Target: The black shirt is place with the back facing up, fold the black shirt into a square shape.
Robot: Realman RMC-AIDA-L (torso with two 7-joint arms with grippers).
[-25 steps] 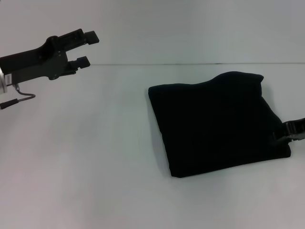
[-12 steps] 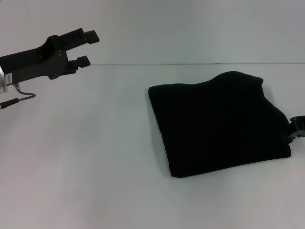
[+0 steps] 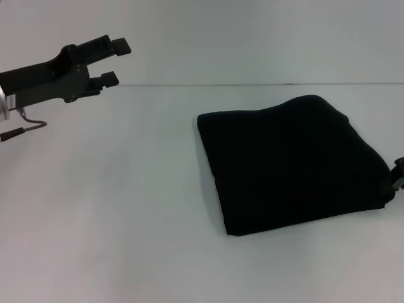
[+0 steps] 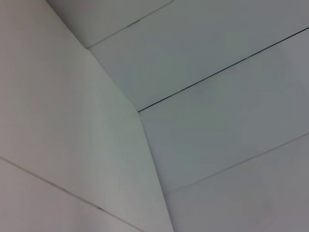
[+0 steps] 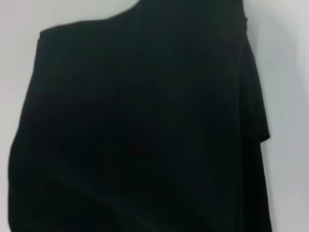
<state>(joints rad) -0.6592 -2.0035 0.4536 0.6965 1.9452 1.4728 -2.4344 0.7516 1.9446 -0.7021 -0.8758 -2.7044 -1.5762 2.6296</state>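
Observation:
The black shirt point(image 3: 290, 164) lies folded into a rough square on the white table, right of centre in the head view. It fills most of the right wrist view as dark black shirt point(image 5: 145, 135) fabric, with no lettering showing. My left gripper point(image 3: 115, 62) hangs raised at the far left, well away from the shirt, open and holding nothing. Only a sliver of my right gripper point(image 3: 398, 175) shows at the right edge, beside the shirt's near right corner.
The white table point(image 3: 126, 208) runs wide to the left and in front of the shirt. A thin cable point(image 3: 22, 126) hangs under my left arm. The left wrist view holds only pale wall panels point(image 4: 203, 63).
My right gripper has drawn back to the right, almost out of the head view. The shirt's raised far right corner has settled flatter. The left arm has barely moved.

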